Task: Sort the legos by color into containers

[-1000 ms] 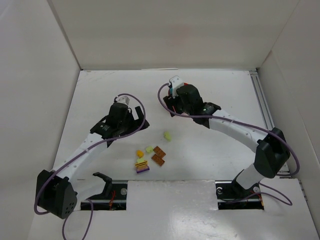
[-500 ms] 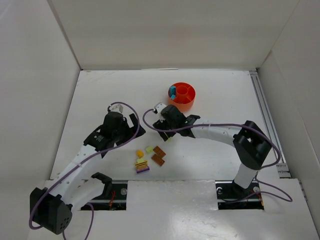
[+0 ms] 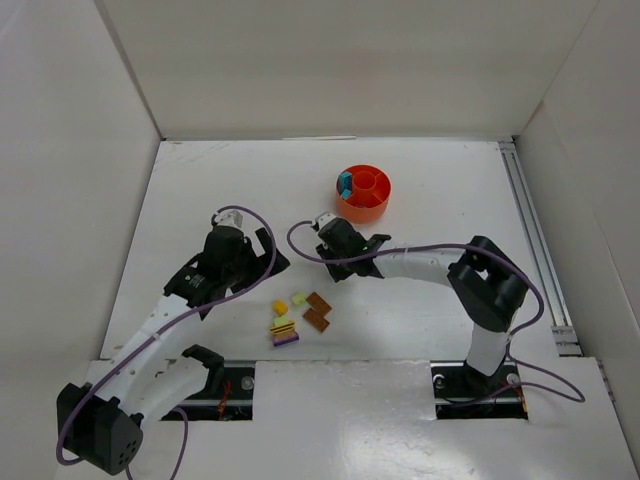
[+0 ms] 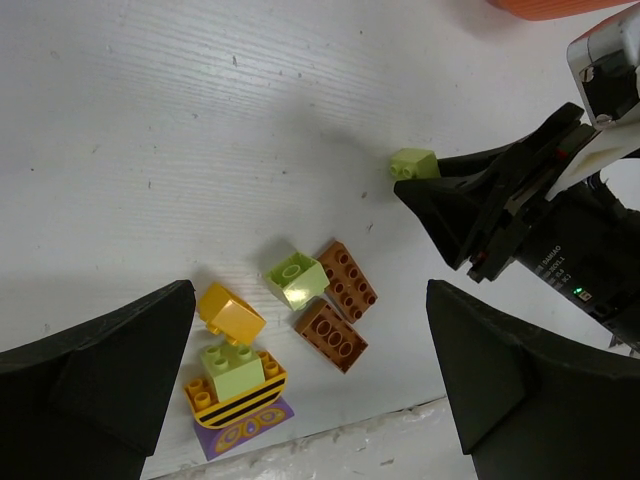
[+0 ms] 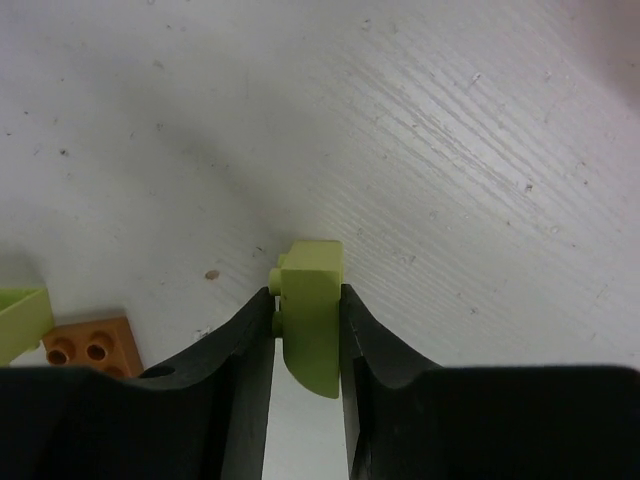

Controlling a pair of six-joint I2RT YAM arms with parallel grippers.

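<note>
While left pincer [image 4: 310, 288] gapes, right pincer [image 5: 308, 292] clamps lime brick [image 5: 312, 325], long axis along jaws.

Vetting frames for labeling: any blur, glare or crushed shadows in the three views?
Top external: even light, sharp, only soft shadows under the arms, orange dish unclipped. Left wrist: brown bricks crisp, own fingers near-black without detail. Right wrist: pale green brick sharp between black fingers, table grain clear, no glare.

Overhead wide, wrists close, sharing green lego [image 5: 312, 300]
</note>
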